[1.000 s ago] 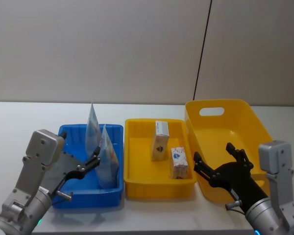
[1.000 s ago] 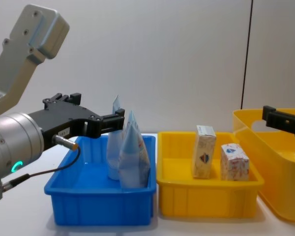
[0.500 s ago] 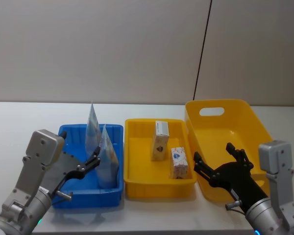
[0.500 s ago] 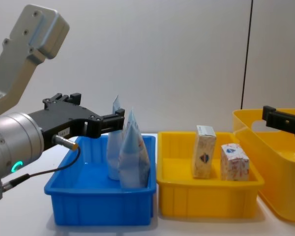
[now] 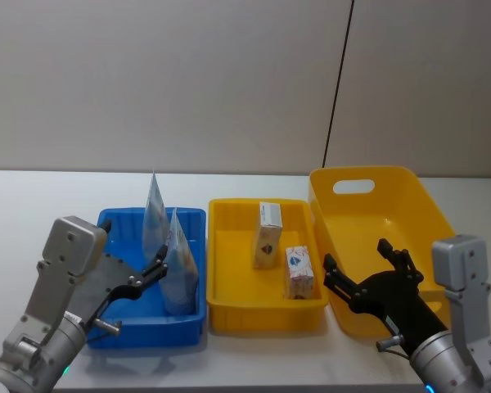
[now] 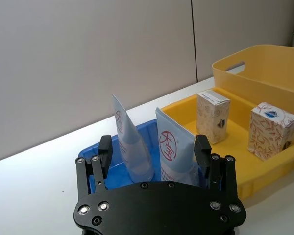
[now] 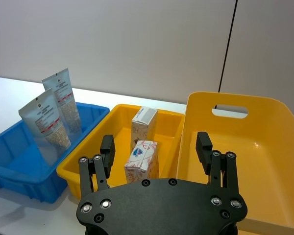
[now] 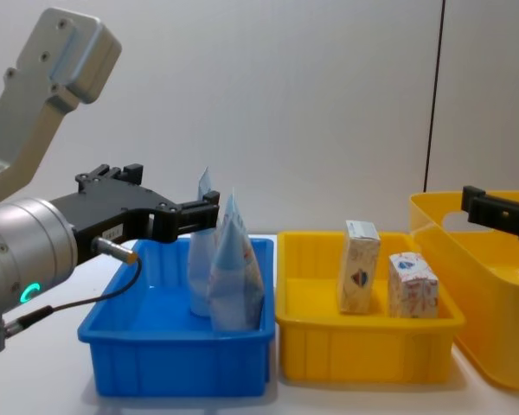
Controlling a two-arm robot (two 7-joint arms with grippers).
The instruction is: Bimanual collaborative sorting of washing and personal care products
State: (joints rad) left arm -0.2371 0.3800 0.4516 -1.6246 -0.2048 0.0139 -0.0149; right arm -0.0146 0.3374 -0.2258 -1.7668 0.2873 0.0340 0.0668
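Since every product in view is already binned by type, I'd judge the sort is late or finished.

Desk (image 5: 33,205): three containers sit in a row along its front edge, so each arm can reach its own side without crossing.

Tub (image 5: 417,205): the biggest, toward the right edge, with a handle slot in its far wall.

Blue bin (image 5: 147,336) is toward the left edge and the yellow bin (image 5: 262,315) is in the middle. They stand close together, and the yellow bin is just beside the tub.

Left gripper (image 6: 153,147): spread and holding nothing. It hovers over the blue bin's front-left part, aimed at the pouches. One fingertip (image 5: 157,268) is just beside the near pouch (image 5: 180,270); can't tell if it touches. My read is that the pose would suit a pick or a nudge.

Right gripper (image 7: 155,142): spread and holding nothing. It sits low over the tub's front-left corner, facing the boxes.

Pouches: the far pouch (image 5: 154,213) and the near pouch both stand upright in the blue bin's right half, pointed tops up. The near one is close to the right wall. Standing on their bases keeps them graspable from the side. They look light and likely to tip if a finger clips them.

Boxes: the far box (image 5: 268,233) stands on end mid-bin in the yellow bin. The near box (image 5: 299,272) is shorter and sits by that bin's front-right corner. They are apart, which leaves finger room around each.
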